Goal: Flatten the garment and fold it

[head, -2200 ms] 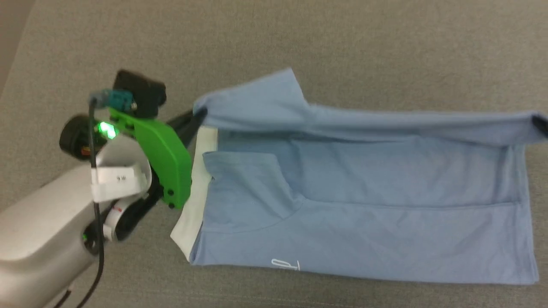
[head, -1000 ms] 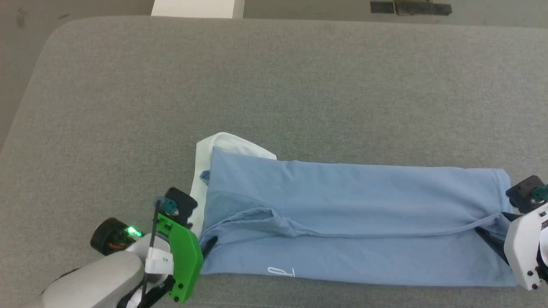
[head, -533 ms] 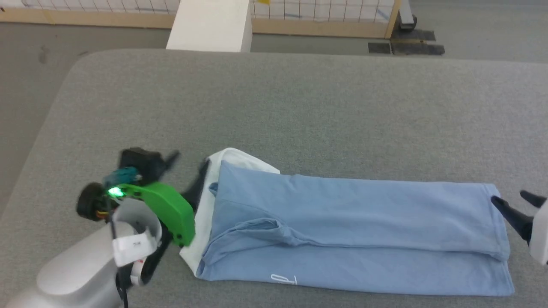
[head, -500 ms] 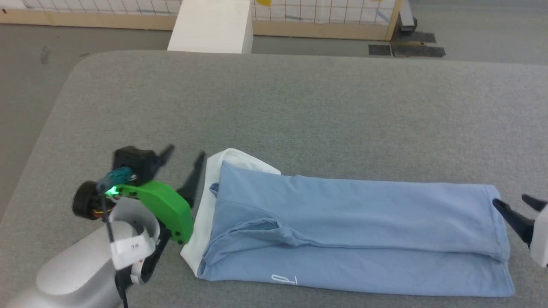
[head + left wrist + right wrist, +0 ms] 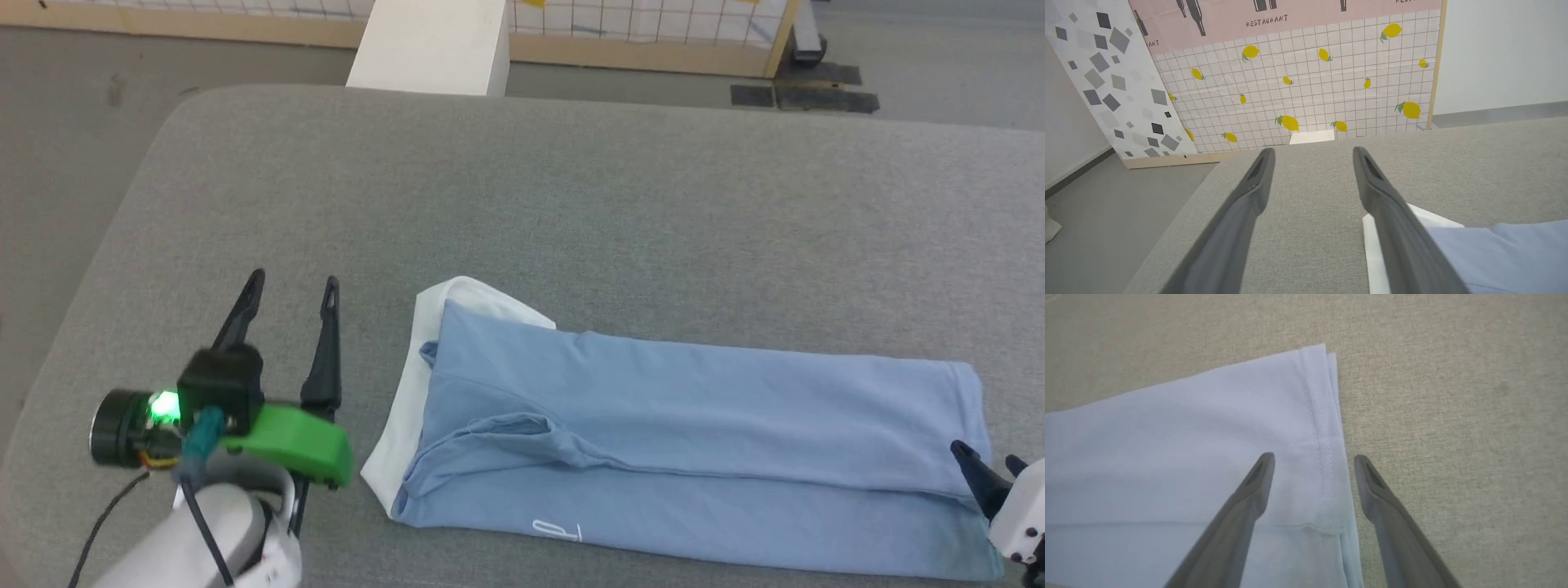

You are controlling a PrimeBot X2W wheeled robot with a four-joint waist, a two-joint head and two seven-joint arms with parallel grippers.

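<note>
Garment [image 5: 694, 433] is lying folded lengthwise on the grey table [image 5: 571, 204]; left gripper [image 5: 294, 278] and right gripper [image 5: 984, 453] are standing open, empty. Next fold is probably needing both hem layers pinched together.

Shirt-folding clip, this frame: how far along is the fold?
Done: the garment lies flat on the grey surface, folded lengthwise into a long strip. In hand: nothing. The left gripper is open beside the collar, and the right gripper is open, straddling the hem. Left: probably the crosswise folds, and smoothing the bunched sleeve.
</note>
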